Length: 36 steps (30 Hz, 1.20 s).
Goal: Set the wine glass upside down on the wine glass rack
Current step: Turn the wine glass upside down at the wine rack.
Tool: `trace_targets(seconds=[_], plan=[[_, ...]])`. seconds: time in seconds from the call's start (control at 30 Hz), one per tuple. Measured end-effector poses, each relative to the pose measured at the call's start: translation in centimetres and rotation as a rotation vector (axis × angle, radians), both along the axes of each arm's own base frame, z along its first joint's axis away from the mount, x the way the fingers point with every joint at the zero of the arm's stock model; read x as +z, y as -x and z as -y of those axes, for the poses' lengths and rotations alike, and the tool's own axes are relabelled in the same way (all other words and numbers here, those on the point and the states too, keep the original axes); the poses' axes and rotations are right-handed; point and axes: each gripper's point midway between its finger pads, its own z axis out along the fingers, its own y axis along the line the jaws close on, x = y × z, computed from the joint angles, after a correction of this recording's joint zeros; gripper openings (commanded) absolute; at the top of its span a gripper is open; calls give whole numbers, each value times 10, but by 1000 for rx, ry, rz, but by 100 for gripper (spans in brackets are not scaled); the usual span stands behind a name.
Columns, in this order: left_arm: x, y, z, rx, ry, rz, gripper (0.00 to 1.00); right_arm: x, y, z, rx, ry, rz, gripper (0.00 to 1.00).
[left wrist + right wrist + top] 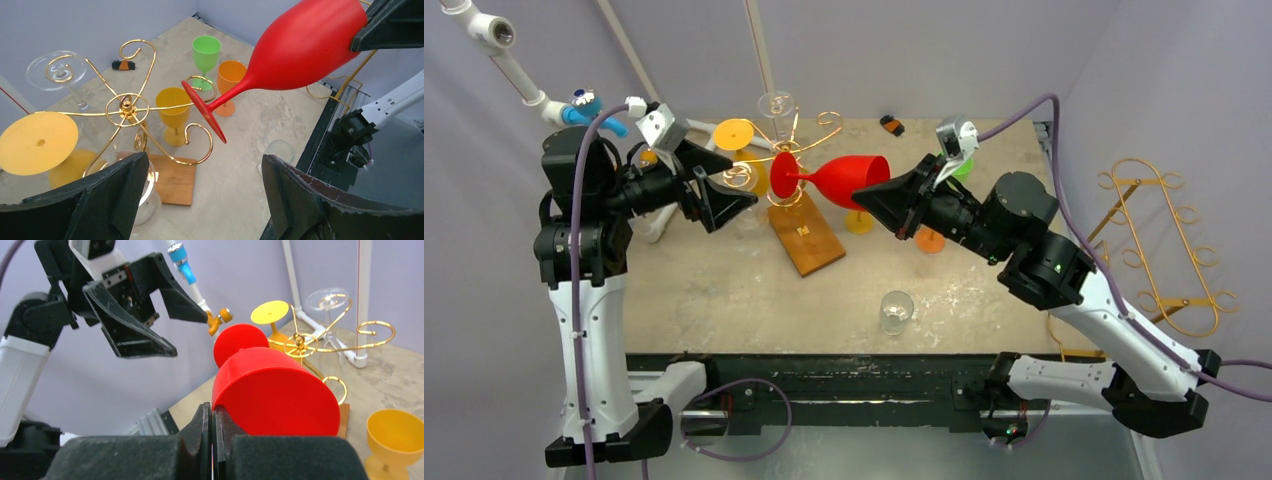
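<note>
The red wine glass [849, 178] lies on its side in the air, its foot pointing left at the gold wire rack [796, 150]. My right gripper [881, 196] is shut on the rim of its bowl [272, 390], the jaws pinched on the rim's front edge [212, 412]. In the left wrist view the glass [305, 50] has its foot close beside a curled rack arm [200, 82]; whether they touch is unclear. The rack stands on a wooden base [806, 238]. My left gripper [736, 183] is open and empty, just left of the rack [127, 107], fingers spread wide [202, 160].
A yellow glass [734, 135] and a clear glass [776, 103] hang upside down on the rack. Yellow [174, 107], orange [231, 80] and green [206, 52] glasses stand to the right of it. A clear glass [896, 310] stands near the front edge. A second gold rack [1164, 240] leans at the right.
</note>
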Motion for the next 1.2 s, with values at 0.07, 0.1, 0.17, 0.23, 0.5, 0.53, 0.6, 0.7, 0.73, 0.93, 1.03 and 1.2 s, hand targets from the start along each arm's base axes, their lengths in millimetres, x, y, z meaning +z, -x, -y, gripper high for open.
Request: trace_targets(seconds=[0.07,0.1,0.17,0.23,0.5,0.53,0.6,0.7,0.73,0.93,1.03,1.2], plan=[[-3,-5,1,5,25,-16,87,6,-5,-4,-8,-9,10,0],[-3,-8,2,6,39,-23,85,9,-7,-6,-12,-15,18,0],[-3,-17,7,10,54,-30,84,15,-13,-8,-30,-27,32,0],[-3,-26,21,-5,45,-33,85,19,-17,-8,-50,-33,39,0],[-15,-65,76,-11,-46,-39,77,31,-24,0,-109,-61,70,0],[-16,-69,73,12,-57,-29,74,33,-23,2,-110,-66,74,0],[-14,-73,68,44,-70,-10,65,38,-22,4,-111,-78,83,0],[-8,-77,65,70,-75,13,50,44,-19,8,-111,-96,98,0],[-6,-78,64,76,-77,22,44,46,-18,10,-111,-101,102,0],[0,-73,70,51,-63,36,22,42,-19,6,-104,-107,109,0],[0,-73,70,45,-61,37,14,40,-19,0,-84,-116,110,0],[-1,-76,68,56,-76,51,0,38,-13,-9,-26,-129,99,57]])
